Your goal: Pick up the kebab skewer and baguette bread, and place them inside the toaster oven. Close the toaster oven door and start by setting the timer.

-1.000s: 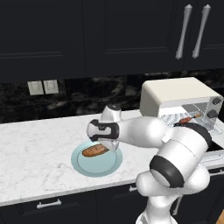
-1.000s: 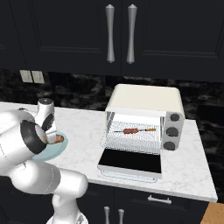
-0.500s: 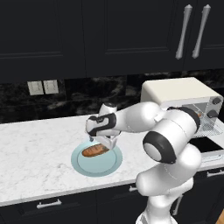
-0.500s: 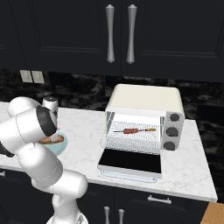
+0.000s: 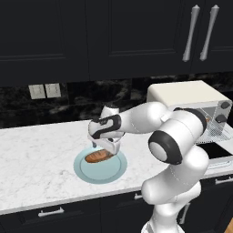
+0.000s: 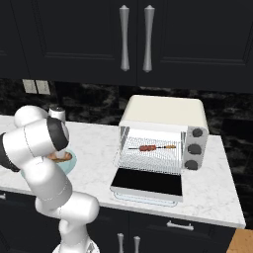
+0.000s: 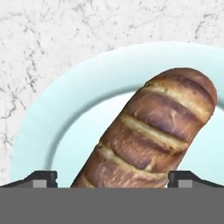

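1. Bread pickup is the step in hand, as I judge it: the kebab skewer [image 6: 149,147] already lies on the wire rack [image 6: 148,157] inside the toaster oven [image 6: 163,133], while the baguette bread [image 7: 151,133] lies on the pale blue plate [image 5: 100,167].
2. The pincer [image 7: 112,177] hangs directly over the loaf, released, its jaws spread wide with one tip on each side of the crust and nothing held between them.
3. In the hand view the loaf runs diagonally, one rounded end toward the upper right and the near end passing between the tips; the tips look set to close across its width.
4. The next move probably calls for a short descent until the tips straddle the loaf, then a closing squeeze and a lift clear of the plate rim.
5. The plate sits near the front edge of the counter [image 5: 36,159], so a nudged loaf could roll toward the rim; the marble around the plate looks bare.
6. The toaster oven door [image 6: 147,184] lies folded down flat, well apart from the plate, leaving the mouth open; the loaf likely has to pass over that door and go in beside the skewer.
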Controlling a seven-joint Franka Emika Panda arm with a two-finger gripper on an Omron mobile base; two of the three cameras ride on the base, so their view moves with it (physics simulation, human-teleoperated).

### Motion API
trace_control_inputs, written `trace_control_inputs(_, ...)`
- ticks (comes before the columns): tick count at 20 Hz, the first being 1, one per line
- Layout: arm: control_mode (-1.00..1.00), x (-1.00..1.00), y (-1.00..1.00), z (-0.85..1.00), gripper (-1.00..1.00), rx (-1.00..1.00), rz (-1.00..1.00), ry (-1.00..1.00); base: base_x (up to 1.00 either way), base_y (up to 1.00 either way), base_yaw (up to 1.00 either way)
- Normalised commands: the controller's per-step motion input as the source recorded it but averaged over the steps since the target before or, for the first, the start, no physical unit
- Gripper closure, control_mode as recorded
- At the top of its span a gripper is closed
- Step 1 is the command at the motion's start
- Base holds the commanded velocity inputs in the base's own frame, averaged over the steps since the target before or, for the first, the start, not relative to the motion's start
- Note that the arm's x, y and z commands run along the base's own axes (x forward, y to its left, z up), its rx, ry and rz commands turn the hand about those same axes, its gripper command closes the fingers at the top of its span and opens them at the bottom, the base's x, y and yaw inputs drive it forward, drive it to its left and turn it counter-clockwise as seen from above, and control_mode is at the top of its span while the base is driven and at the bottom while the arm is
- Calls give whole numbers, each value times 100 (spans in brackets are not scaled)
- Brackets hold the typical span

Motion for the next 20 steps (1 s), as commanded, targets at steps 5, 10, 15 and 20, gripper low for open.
trace_control_inputs(5,-100,-18,4,-21,-100,0,-5,0,0,0,0)
trace_control_inputs(10,-100,-5,2,-21,-100,0,-6,0,0,0,0)
trace_control_inputs(15,-100,0,0,-28,-100,0,-5,1,0,0,0)
trace_control_inputs(20,-100,0,0,-40,-100,0,-4,2,0,0,0)
